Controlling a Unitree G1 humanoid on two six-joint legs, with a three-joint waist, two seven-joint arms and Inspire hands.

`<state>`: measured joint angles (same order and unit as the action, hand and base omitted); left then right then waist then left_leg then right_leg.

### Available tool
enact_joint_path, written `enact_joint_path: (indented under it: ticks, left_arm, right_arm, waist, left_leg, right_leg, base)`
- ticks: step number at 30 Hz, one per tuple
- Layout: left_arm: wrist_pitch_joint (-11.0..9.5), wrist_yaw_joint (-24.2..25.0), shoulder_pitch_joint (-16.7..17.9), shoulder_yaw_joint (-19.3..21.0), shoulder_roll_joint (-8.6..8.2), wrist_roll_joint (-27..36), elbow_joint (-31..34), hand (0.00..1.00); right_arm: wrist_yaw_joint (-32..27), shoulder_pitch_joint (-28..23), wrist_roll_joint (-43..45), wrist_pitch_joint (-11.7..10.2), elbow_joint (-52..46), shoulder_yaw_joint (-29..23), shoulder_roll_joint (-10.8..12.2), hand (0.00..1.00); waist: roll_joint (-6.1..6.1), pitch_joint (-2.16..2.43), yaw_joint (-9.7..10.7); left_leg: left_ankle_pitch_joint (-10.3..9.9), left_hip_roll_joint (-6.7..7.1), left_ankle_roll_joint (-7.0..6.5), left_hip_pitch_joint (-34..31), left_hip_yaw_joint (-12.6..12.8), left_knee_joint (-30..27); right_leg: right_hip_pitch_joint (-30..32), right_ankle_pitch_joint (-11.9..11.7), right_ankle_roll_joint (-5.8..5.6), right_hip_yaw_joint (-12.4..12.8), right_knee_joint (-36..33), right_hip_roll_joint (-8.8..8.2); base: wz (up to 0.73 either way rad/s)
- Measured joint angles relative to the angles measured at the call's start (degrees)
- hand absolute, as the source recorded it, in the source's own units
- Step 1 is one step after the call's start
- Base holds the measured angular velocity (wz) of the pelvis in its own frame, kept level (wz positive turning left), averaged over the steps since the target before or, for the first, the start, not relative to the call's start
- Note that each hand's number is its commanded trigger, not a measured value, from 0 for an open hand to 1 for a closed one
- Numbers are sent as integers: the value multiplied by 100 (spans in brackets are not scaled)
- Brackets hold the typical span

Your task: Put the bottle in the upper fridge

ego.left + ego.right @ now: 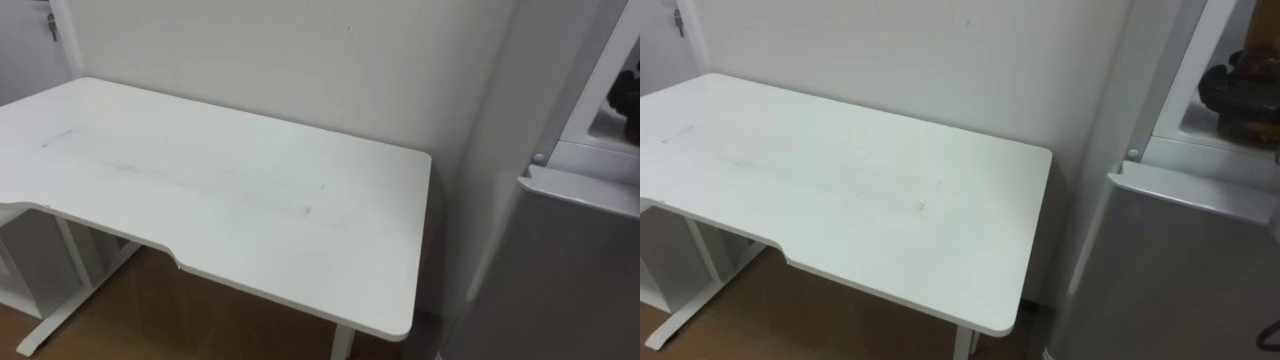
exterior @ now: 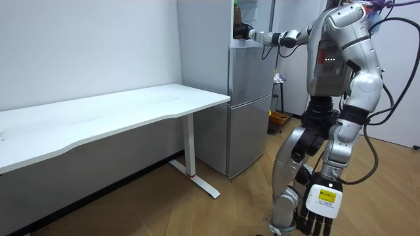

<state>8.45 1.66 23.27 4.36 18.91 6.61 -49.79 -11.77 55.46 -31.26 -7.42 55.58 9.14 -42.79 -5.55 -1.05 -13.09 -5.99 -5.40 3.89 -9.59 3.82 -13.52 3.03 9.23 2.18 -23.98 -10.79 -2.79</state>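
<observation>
In the room view I stand in front of a tall grey fridge [image 2: 250, 105], at the room view's right. My right arm reaches out level into its open upper compartment [image 1: 1200, 125]. My right hand [image 2: 245, 31] is curled round a dark bottle [image 2: 236, 13], which stands upright at the compartment's edge. In the right eye view that hand [image 1: 1240, 92] is a dark shape with something brown in it, just inside the white frame. My left hand [image 2: 321, 203] hangs by my leg with straight fingers and holds nothing.
A long white table [image 1: 220, 190] stands against the white wall, left of the fridge, its right end close to the fridge's side. The closed grey lower fridge door [image 1: 1180, 270] is below my arm. An orange basket [image 2: 278, 119] sits on the wooden floor behind the fridge.
</observation>
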Motion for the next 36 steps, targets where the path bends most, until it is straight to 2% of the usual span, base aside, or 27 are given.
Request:
enact_joint_path:
  ticks: [8,12,13,14,15,20,29,36]
  left_arm:
    - [35,0,-24,-1,6,0,3,0]
    - [43,-4,-46,-6,101,52,126,0]
    - [39,-13,-53,-6,124,59,139,0]
    - [39,-18,-57,-6,128,64,139,0]
    - [42,-20,-64,-13,128,66,141,0]
    - [109,-23,-18,-42,127,63,343,0]
    - [141,-97,19,-132,91,65,634,0]
    - [156,-94,23,-134,44,72,633,0]
  right_arm:
    - [29,-14,-29,1,26,0,-23,100]
    - [75,-74,-582,10,136,-1,-12,100]
    - [76,-111,-703,16,135,-30,-13,97]
    - [77,-119,-741,21,135,-30,-14,27]
    - [82,-126,-839,37,135,-30,-15,0]
    - [190,-60,-1281,94,257,-30,-48,0]
    - [179,93,-1513,94,225,-185,-47,0]
    - [98,191,-1581,94,211,-375,21,0]
  waist:
    - [-8,8,-8]
    - [-51,36,6]
    - [-70,47,5]
    - [-75,45,6]
    - [-80,44,7]
    - [-95,21,-4]
    - [-17,-32,-28]
    - [34,-31,-66]
  left_leg:
    - [0,0,1,-4,-11,0]
    - [1,11,2,30,-82,-4]
    - [1,11,2,29,-91,-5]
    - [1,10,2,30,-93,-10]
    - [1,10,2,31,-90,-16]
    - [-23,-13,3,-76,-94,-116]
    - [-73,-94,21,-284,-91,-279]
    - [-67,-98,22,-392,-91,-304]
  right_leg:
    - [-3,0,0,-3,9,2]
    - [-102,0,0,-51,9,3]
    - [-123,0,0,-73,12,2]
    - [-131,0,-1,-83,13,1]
    - [-142,0,-1,-99,15,-3]
    - [-93,13,6,-135,11,-4]
    - [78,-7,42,-118,2,60]
    - [203,-29,65,-90,-38,57]
  base:
    - [0]
    - [8]
    - [7]
    - [5]
    - [0]
    - [0]
    - [-2]
    - [-2]
